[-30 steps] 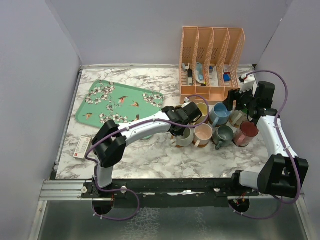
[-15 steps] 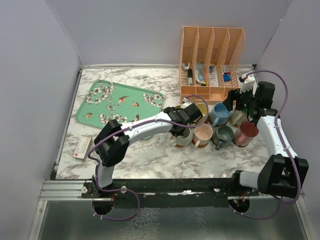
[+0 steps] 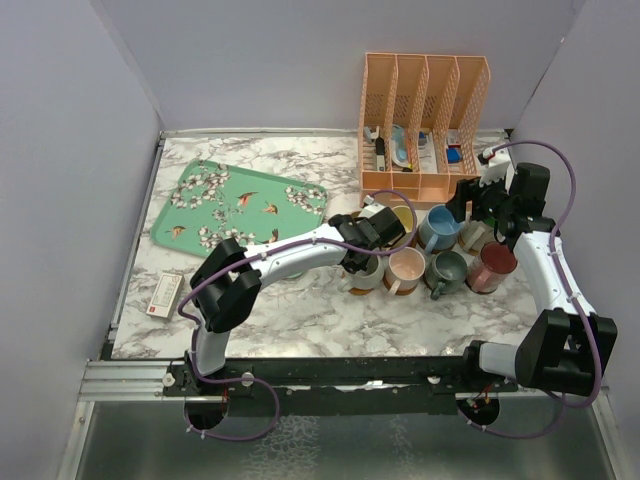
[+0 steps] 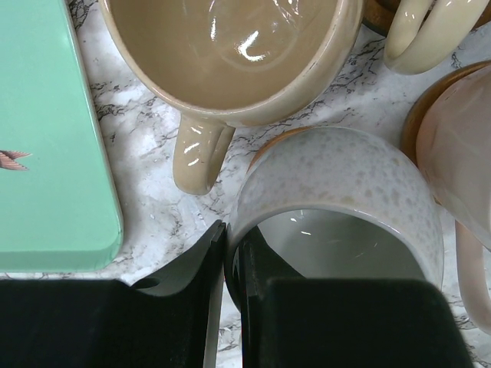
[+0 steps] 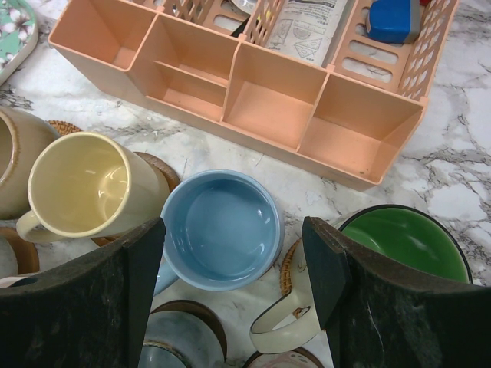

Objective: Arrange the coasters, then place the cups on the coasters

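A robot lab booth: plain grey walls [image 3: 260,60] enclosing a marble-topped table [image 3: 320,315].

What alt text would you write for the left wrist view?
The left tool pinches the rim of a speckled cream cup on a coaster. A tan cup sits beyond it, a mint-green tray to the left.

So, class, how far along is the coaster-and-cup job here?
Done: the yellow cup and pink cup stand on coasters, clustered with the others. In hand: the left fingers are shut on the cream cup rim, over its coaster. Left: letting go; the right fingers hang open over the blue cup, holding nothing.
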Robot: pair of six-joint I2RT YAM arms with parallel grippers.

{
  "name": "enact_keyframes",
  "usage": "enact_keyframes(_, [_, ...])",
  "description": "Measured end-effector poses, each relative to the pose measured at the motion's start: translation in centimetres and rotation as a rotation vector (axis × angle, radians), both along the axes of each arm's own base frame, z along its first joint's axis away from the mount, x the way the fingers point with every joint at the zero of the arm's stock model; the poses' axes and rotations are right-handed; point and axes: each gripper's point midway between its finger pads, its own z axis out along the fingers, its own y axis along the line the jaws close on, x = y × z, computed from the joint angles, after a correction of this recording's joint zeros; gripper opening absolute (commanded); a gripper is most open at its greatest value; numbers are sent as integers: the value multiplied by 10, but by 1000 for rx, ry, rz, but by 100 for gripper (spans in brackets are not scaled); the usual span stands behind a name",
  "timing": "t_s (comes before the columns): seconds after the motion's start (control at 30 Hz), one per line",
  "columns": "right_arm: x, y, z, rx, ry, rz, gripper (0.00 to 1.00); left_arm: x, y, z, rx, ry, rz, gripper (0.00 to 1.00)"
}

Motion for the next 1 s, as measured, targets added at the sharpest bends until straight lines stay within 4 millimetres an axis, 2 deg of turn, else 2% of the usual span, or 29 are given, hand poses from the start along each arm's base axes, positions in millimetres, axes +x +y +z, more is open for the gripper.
enact_keyframes(0.17, [0,0,0,0,0,0,73,0,0,-1,-2,1,8,3])
enact_keyframes(1.0, [0,1,0,1,0,3,73,1,3,-5,11,-5,22,5])
